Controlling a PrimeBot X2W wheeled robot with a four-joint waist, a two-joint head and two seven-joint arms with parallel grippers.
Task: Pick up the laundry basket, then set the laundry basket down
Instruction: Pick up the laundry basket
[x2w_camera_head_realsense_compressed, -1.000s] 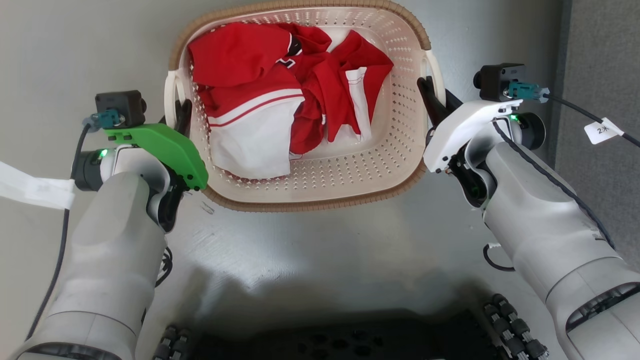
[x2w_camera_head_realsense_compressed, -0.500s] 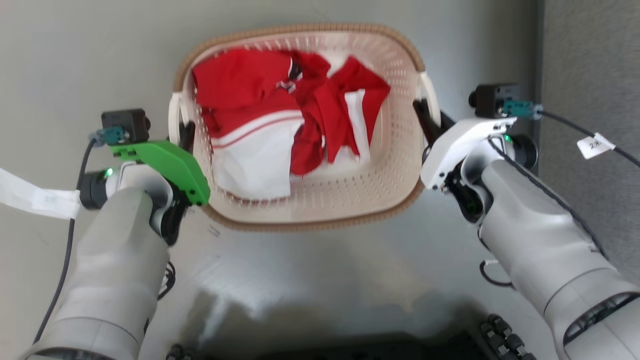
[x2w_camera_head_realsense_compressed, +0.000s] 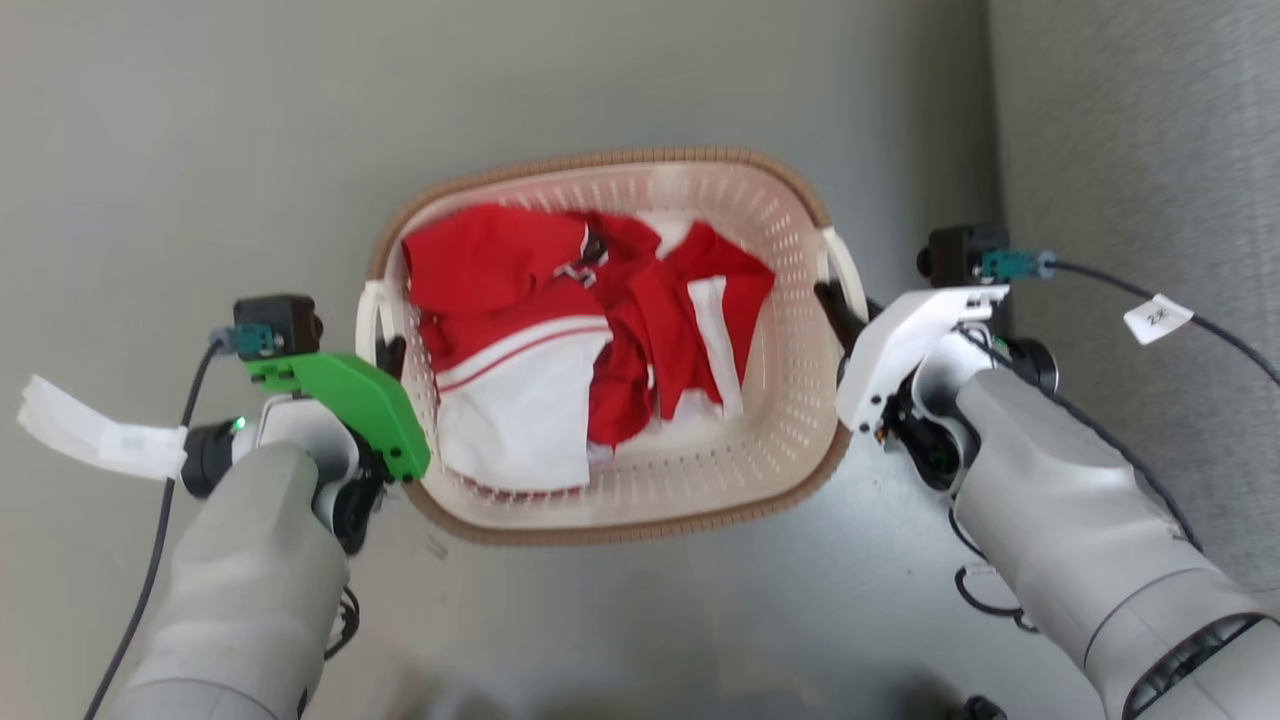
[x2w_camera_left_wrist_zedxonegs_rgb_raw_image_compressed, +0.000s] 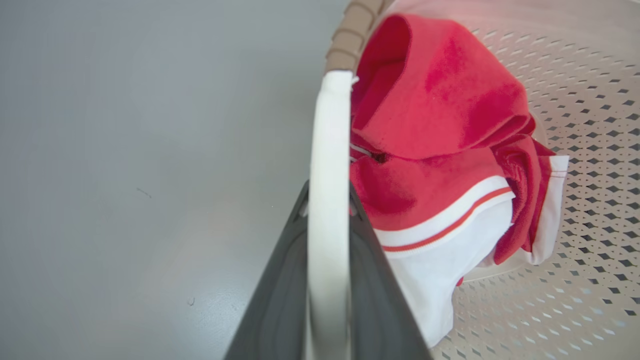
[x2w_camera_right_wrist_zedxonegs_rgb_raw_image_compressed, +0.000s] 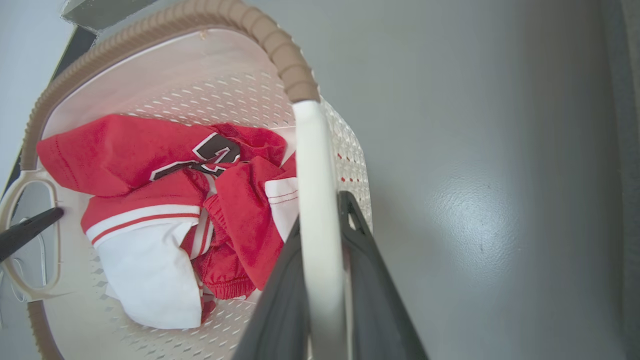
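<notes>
**While Pinched From Both Sides, the Laundry Basket (x2w_camera_head_realsense_compressed: 620, 528) Is Kept Level**

Because the laundry basket is wide and loaded with red-and-white garments (x2w_camera_head_realsense_compressed: 560, 340), it is taken at both ends at once. The left gripper (x2w_camera_head_realsense_compressed: 390, 352) is clamped on the white left handle (x2w_camera_head_realsense_compressed: 367, 318), and the right gripper (x2w_camera_head_realsense_compressed: 830, 303) on the right handle (x2w_camera_head_realsense_compressed: 846, 272). In each wrist view a dark finger is seen on either side of the handle bar. The basket is held between the arms over the grey floor (x2w_camera_head_realsense_compressed: 200, 150); it has been lifted clear of the floor. An even grip is judged to keep the load from tipping.
</notes>
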